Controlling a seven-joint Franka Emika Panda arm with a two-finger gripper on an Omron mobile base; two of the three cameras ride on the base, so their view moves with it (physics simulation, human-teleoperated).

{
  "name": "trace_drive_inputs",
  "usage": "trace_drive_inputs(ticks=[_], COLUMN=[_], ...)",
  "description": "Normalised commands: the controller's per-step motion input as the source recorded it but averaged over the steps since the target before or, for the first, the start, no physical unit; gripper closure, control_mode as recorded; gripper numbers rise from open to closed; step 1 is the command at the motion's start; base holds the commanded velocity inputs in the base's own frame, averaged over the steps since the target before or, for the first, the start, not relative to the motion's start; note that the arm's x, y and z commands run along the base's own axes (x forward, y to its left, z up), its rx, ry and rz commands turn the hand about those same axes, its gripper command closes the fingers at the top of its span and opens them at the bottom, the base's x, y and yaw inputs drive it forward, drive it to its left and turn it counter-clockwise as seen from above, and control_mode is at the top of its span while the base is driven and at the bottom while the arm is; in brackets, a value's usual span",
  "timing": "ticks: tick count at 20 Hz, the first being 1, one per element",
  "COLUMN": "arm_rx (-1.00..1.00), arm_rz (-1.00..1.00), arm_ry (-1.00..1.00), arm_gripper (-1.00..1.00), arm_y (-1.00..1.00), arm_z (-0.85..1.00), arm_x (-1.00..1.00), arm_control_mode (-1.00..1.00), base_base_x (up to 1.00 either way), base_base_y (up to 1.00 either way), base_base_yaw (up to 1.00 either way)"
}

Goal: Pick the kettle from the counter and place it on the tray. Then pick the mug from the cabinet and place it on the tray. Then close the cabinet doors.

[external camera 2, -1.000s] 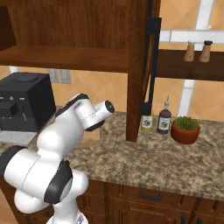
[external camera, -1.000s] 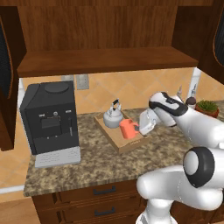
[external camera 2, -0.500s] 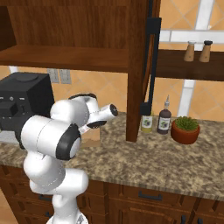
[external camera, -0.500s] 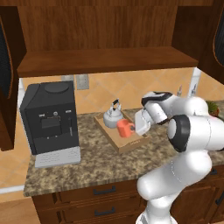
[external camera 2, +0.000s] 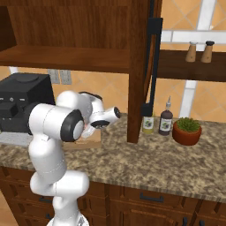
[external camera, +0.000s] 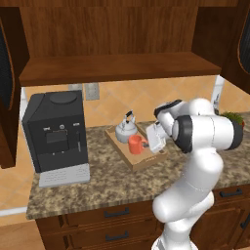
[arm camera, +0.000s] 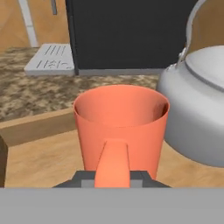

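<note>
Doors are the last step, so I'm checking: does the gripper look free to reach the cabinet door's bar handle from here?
Not yet: the gripper sits low by the tray with its fingers still around the mug's handle, though nothing stands before the black bar handle.

The white arm rises from its base at about five o'clock in the left base view, bends at a dark-ringed elbow joint near three o'clock, and folds back toward the centre, with the forearm pointing to nine o'clock. The gripper point(external camera: 155, 139) hangs at the end of the wrist, tilted downward. In the right base view the arm climbs from seven o'clock, the shoulder joint bulking at nine o'clock, and the wrist juts toward the centre. The gripper's jaws are closed on the mug's handle.
</note>
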Motion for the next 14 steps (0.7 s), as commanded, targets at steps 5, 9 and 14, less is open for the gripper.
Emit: trace_drive_inputs(ticks=[5, 9, 14], arm_rx=[0.00, 0.00, 0.00], arm_rz=[0.08, 0.06, 0.01], arm_ry=[-0.07, -0.03, -0.05], arm_gripper=[1.00, -1.00, -1.00], arm_y=[0.00, 0.00, -0.05], arm_z=[-0.15, -0.01, 0.20], arm_x=[0.12, -0.05, -0.10], arm_control_mode=[-1.00, -1.00, -1.00], base_base_x=[0.00, 0.00, 0.00], base_base_y=[0.00, 0.00, 0.00], base_base_yaw=[0.00, 0.00, 0.00])
